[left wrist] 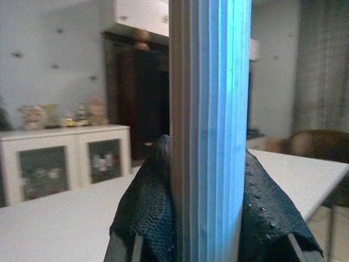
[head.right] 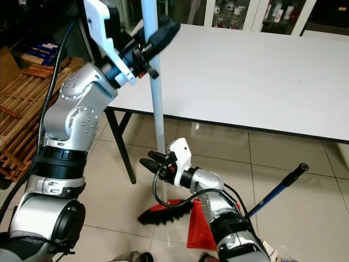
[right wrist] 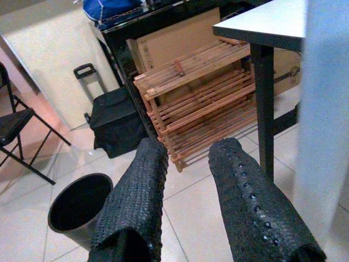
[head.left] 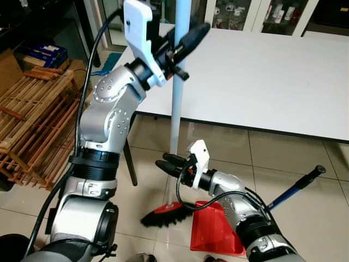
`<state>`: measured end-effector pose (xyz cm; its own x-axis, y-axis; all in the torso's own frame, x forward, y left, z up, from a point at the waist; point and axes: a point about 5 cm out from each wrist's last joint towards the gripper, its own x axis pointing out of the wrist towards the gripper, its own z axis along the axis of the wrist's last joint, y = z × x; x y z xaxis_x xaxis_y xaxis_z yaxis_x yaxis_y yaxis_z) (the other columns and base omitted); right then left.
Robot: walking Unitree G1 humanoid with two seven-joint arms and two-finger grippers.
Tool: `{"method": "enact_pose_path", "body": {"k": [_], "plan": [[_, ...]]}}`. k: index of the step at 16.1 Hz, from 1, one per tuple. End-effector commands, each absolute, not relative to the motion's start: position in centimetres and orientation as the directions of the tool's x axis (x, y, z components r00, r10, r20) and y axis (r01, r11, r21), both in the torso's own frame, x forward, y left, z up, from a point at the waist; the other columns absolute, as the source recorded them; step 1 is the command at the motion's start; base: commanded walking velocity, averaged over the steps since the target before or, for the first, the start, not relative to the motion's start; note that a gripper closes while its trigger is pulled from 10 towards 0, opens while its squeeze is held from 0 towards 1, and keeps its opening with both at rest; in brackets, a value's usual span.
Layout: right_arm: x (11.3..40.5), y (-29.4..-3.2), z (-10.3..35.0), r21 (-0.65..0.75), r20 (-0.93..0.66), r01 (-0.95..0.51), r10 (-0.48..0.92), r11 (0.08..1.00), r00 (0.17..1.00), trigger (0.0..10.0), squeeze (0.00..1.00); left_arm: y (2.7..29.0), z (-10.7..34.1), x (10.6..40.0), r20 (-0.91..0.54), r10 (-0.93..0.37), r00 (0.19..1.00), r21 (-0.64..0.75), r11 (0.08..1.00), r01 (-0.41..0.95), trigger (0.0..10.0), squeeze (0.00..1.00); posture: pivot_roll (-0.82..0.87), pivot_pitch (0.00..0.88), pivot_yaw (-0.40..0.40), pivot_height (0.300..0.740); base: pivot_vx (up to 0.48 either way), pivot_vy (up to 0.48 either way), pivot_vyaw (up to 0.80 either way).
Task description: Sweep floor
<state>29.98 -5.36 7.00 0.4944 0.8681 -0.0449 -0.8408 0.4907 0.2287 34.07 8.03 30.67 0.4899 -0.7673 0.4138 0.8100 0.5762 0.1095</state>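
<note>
- Our left gripper (head.left: pixel 188 38) is clamped on the broom (head.left: pixel 178 103) pole, high up.
- Our right gripper (head.left: pixel 166 164) hangs spread, empty, beside the pole.
- Bristles touch the tiles beside the red dustpan (head.left: pixel 210 229).

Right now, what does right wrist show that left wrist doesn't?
Right wrist view alone: the right gripper open with nothing between its fingers, a black bin on the tiled floor, a black wheeled bag, a wooden slat rack and a black table leg.

Left wrist view alone: the left gripper shut on the broom handle, with a white glass-door cabinet behind.

Shared: the pale blue handle, blurred at the edge of the right wrist view, and the white table.
</note>
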Motion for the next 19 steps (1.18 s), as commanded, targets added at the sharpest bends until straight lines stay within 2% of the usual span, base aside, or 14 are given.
{"method": "enact_pose_path", "body": {"k": [1, 3, 7, 8, 14, 19], "plan": [[30.0, -5.6, 7.1, 0.222, -0.036, -0.847, 0.872, 0.483, 0.488, 10.0, 0.00, 7.5, 31.6, 33.0, 0.432, -0.808, 0.401, 0.148, 0.502, 0.852, 10.0, 0.00, 0.04, 0.045, 0.029, 0.740, 0.000, 0.000, 0.00], [30.1, -5.8, 7.3, 0.217, -0.029, -0.854, 0.877, 0.474, 0.479, 10.0, 0.00, 7.5, 30.9, 32.7, 0.409, -0.833, 0.372, 0.139, 0.460, 0.877, 10.0, 0.00, 0.04, 0.038, 0.030, 0.740, 0.000, 0.000, 0.00], [30.1, -6.3, 7.2, 0.213, -0.042, -0.853, 0.876, 0.477, 0.480, 10.0, 0.00, 7.6, 30.6, 32.7, 0.399, -0.837, 0.374, 0.135, 0.457, 0.879, 10.0, 0.00, 0.04, 0.024, 0.030, 0.740, 0.000, 0.000, 0.00], [30.2, -6.6, 7.1, 0.229, -0.042, -0.851, 0.879, 0.472, 0.475, 10.0, 1.00, 7.6, 30.5, 32.7, 0.394, -0.840, 0.373, 0.130, 0.453, 0.882, 10.0, 0.00, 0.04, 0.022, 0.031, 0.740, 0.000, 0.000, 0.00], [30.4, -9.9, 6.9, 0.206, -0.072, -0.833, 0.857, 0.514, 0.511, 10.0, 1.00, 7.7, 30.0, 32.6, 0.380, -0.846, 0.375, 0.118, 0.446, 0.887, 10.0, 0.00, 0.03, 0.011, 0.031, 0.740, 0.000, 0.000, 0.00], [30.5, -11.0, 6.7, 0.203, -0.084, -0.811, 0.835, 0.549, 0.544, 10.0, 1.00, 7.5, 29.9, 32.6, 0.374, -0.850, 0.372, 0.120, 0.442, 0.889, 10.0, 0.00, 0.03, 0.008, 0.034, 0.740, 0.000, 0.000, 0.00]]}}
